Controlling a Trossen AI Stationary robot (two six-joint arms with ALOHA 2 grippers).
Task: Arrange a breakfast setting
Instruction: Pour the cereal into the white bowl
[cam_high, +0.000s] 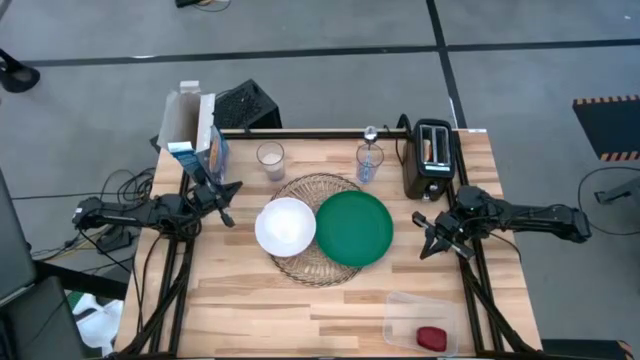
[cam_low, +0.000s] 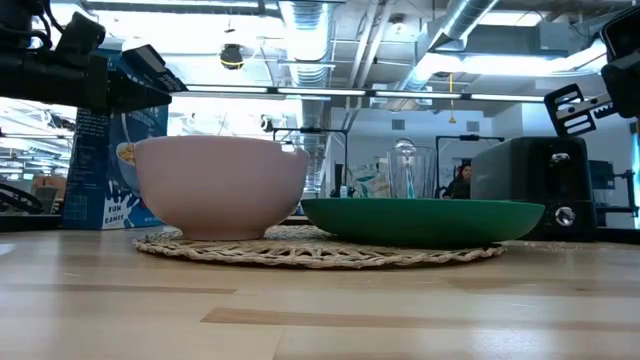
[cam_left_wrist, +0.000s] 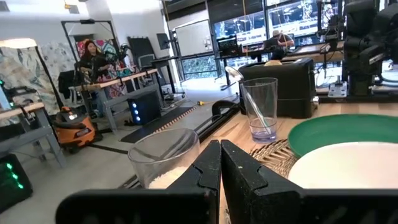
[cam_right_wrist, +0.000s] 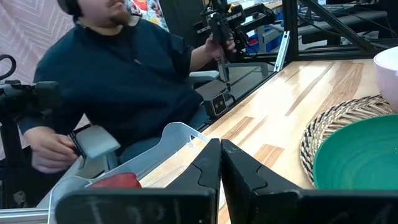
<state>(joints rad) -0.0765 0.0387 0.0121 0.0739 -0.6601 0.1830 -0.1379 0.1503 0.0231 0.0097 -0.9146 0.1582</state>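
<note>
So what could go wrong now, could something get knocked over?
Maybe. The left gripper, shut, sits near the cereal box and a glass; a wide swing could tip either. The other glass has a spoon standing in it, so a bump might topple it easily. The bowl and plate crowd the mat, with the plate hanging past its edge, so a nudge could slide it off.

black toaster (cam_high: 432, 157), clear plastic tub (cam_high: 405, 312), seated person (cam_right_wrist: 118, 81)
</note>
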